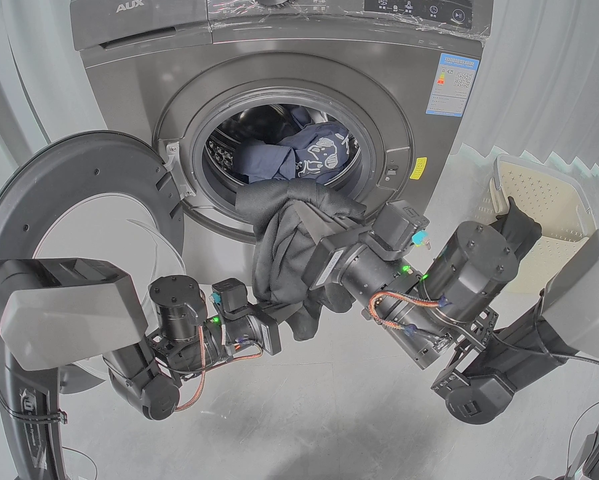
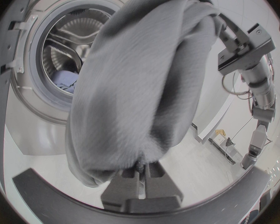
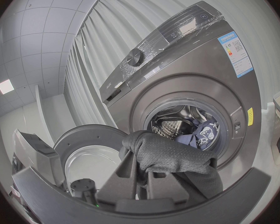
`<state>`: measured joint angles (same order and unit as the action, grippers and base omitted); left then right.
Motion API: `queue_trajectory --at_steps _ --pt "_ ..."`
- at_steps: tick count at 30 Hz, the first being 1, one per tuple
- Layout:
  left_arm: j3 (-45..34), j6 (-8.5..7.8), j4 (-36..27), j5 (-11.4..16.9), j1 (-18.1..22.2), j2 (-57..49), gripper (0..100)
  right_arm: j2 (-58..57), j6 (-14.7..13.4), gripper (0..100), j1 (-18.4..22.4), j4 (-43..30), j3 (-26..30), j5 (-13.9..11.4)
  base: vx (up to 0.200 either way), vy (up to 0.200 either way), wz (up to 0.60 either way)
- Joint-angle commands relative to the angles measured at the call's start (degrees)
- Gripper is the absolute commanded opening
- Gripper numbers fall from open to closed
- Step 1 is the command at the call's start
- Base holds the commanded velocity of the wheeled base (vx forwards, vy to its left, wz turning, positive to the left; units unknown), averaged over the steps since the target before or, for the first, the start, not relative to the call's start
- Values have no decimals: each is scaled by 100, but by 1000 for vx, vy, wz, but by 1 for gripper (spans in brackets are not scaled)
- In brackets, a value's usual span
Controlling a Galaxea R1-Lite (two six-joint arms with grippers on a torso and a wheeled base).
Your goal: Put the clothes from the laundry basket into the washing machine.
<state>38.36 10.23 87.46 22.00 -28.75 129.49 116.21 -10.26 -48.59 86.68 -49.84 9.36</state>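
Lab room, curtains [image 1: 553, 68], washing machine [image 1: 133, 81], tiled ceiling [image 3: 31, 31]

dark grey garment [image 1: 286, 235] hangs at washing machine [image 1: 146, 75] mouth; navy clothes [image 1: 313, 155] in drum; white laundry basket [image 1: 546, 201] right of machine, black cloth [image 1: 519, 225] over rim

Drum mouth: on the washing machine [image 1: 139, 88], the upper part is free.
Inside drum: navy clothes [image 1: 309, 155] fill the lower right.
Lower rim: dark garment [image 1: 283, 235] is held up in front of it, blocking low entry.
Left flank: open door [image 1: 79, 188] stands beside the mouth.
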Motion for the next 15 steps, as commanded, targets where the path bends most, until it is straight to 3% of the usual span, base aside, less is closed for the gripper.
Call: queue_trajectory --at_steps 1,10,15 --pt "-409 -21 131 -21 -61 -583 0 174 -11 0 113 -1 0 4 0 0 0" --pt "-1560 -38 140 76 -333 -2103 0 358 -72 0 122 25 35 4 0 0 0" --pt "-1789 -21 140 190 -492 -2578 0 393 -72 0 113 16 70 4 0 0 0"
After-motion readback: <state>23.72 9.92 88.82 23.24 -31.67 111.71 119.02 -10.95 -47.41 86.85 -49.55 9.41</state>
